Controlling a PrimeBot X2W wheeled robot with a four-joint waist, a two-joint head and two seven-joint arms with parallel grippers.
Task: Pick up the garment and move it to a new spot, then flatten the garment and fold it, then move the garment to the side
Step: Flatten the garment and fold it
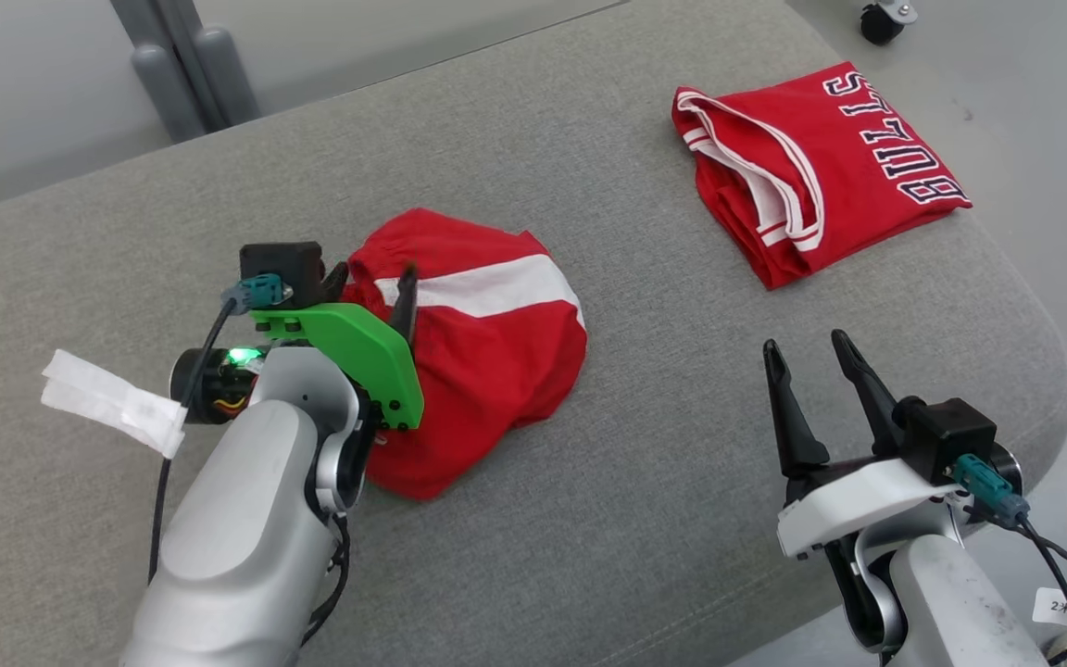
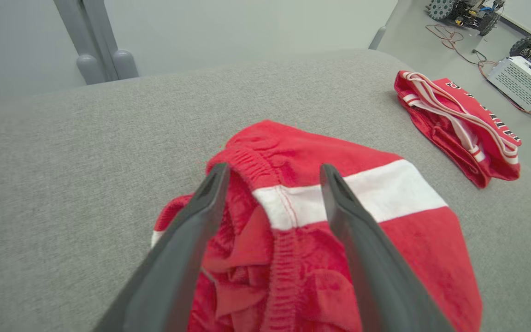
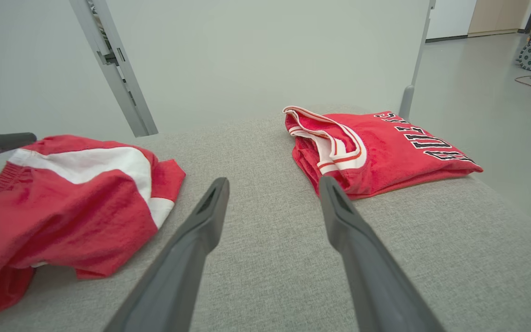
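So that the shorts (image 1: 487, 352) can be seized, the left claw (image 1: 373, 273) is poised spread over their waistband (image 2: 256, 157), the right claw (image 1: 804, 341) spread idle.

The garment (image 1: 487, 352) lies on the padded surface (image 1: 589, 519) left of centre; the folded jersey (image 1: 821, 176) lies well apart at the far right edge. The left gripper (image 1: 373, 275) is over the garment's left part, perhaps touching it, and the right gripper (image 1: 807, 343) hangs over bare surface before the jersey.
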